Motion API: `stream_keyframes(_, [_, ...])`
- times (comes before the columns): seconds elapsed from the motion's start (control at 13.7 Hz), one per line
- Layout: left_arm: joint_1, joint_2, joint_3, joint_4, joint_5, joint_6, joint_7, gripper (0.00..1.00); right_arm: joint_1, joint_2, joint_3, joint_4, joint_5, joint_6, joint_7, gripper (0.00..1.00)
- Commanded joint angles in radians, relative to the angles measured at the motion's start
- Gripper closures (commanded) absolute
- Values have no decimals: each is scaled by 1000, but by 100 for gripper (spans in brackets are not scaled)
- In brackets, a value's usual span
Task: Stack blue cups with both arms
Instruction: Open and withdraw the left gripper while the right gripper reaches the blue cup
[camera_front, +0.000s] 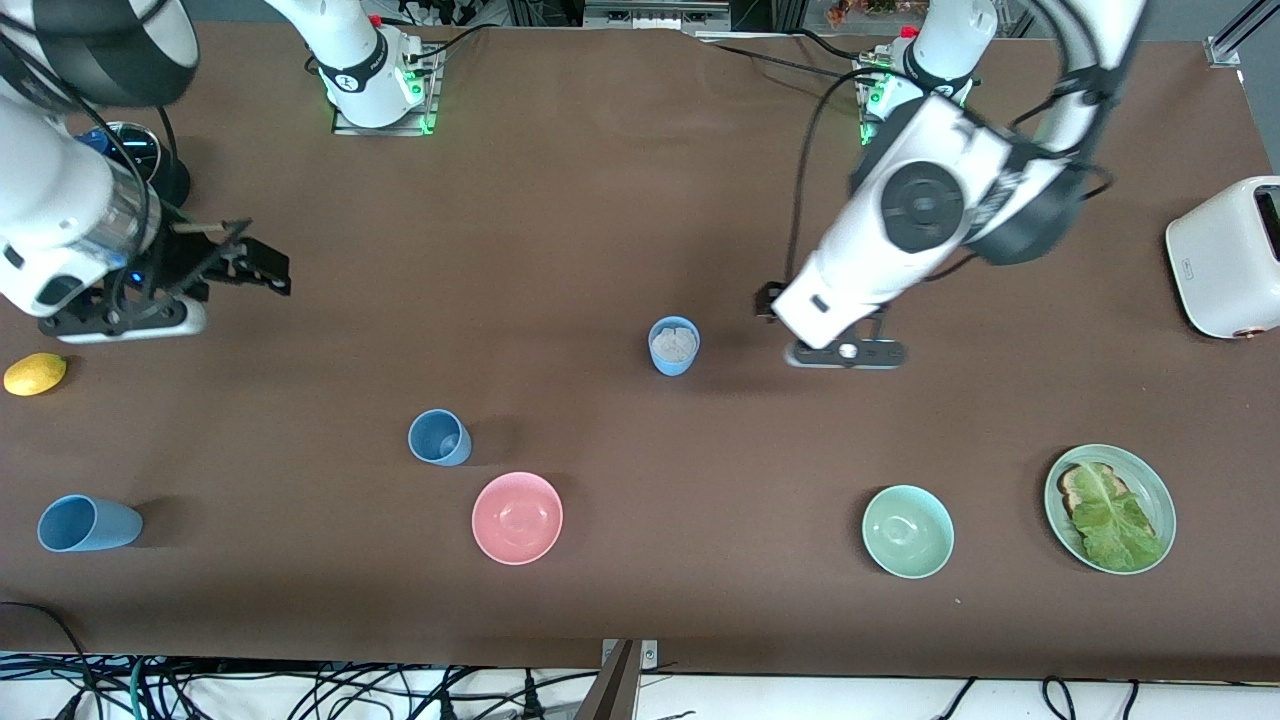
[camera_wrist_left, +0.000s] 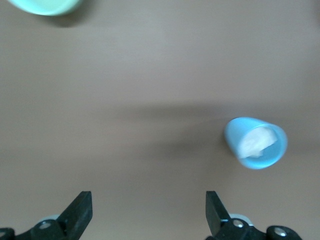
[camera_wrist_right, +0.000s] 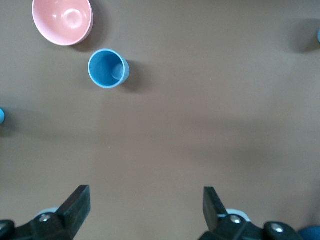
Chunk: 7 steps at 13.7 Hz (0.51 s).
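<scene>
Three blue cups are on the brown table. One (camera_front: 674, 346) stands mid-table with a pale lump inside and also shows in the left wrist view (camera_wrist_left: 255, 142). An empty one (camera_front: 439, 437) stands nearer the front camera, beside the pink bowl, and shows in the right wrist view (camera_wrist_right: 107, 68). The third (camera_front: 88, 523) lies on its side at the right arm's end. My left gripper (camera_front: 845, 352) (camera_wrist_left: 149, 210) is open and empty over bare table beside the filled cup. My right gripper (camera_front: 125, 318) (camera_wrist_right: 145, 207) is open and empty over the right arm's end.
Along the front stand a pink bowl (camera_front: 517, 517), a mint-green bowl (camera_front: 907, 531) and a green plate (camera_front: 1160, 500) with toast and lettuce. A lemon (camera_front: 35, 374) and a dark saucepan (camera_front: 135, 150) are at the right arm's end. A white toaster (camera_front: 1225, 255) is at the left arm's end.
</scene>
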Motion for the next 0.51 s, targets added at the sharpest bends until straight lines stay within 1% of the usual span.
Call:
stream_keyframes(0.0, [118,-100,-3,28,-9,-180,176,0,49,143,1,68,-13,90,18,0])
stream_keyframes(0.07, [152,-111,0,56,-9,-224,238,0,75,173,0,68,-25,141,18,0])
stream_keyframes(0.15, [185,-109,1,91,-9,-256,298,0,76,194,0,68,-28,175,19,0])
stream_keyframes(0.22, [206,-115,15,105,-10,-264,362,0,76,216,0,66,-25,200,19,0])
stream_keyframes(0.29, [194,-126,68,114,-11,-268,425,0,76,234,0,69,-27,220,16,0])
stream_keyframes(0.37, [139,-152,164,96,-23,-256,492,0,76,262,-2,72,-28,247,16,0])
stream_keyframes(0.44, [72,-164,266,87,-26,-239,514,0,76,295,-2,74,-27,287,15,0])
